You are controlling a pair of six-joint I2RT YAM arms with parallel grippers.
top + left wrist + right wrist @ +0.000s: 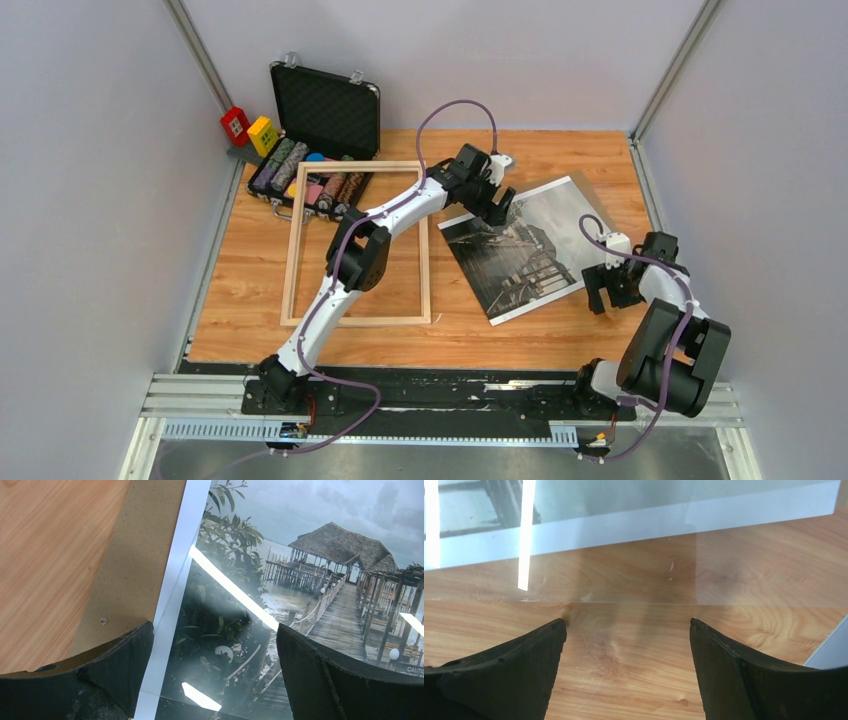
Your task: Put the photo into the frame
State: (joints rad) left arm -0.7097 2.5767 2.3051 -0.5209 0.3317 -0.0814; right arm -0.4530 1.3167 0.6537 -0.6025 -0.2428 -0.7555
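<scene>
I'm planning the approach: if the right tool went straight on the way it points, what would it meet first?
Probably the table just in front of the right tool, short of the clear pane lying over the photo. Depth is unclear, so it might catch the pane's edge instead.

The photo (530,262), a dark greyish pier-and-huts print with a thin white border, lies flat and askew on the tabletop (250,290), right of the pale wooden frame (290,270), not touching it.
</scene>
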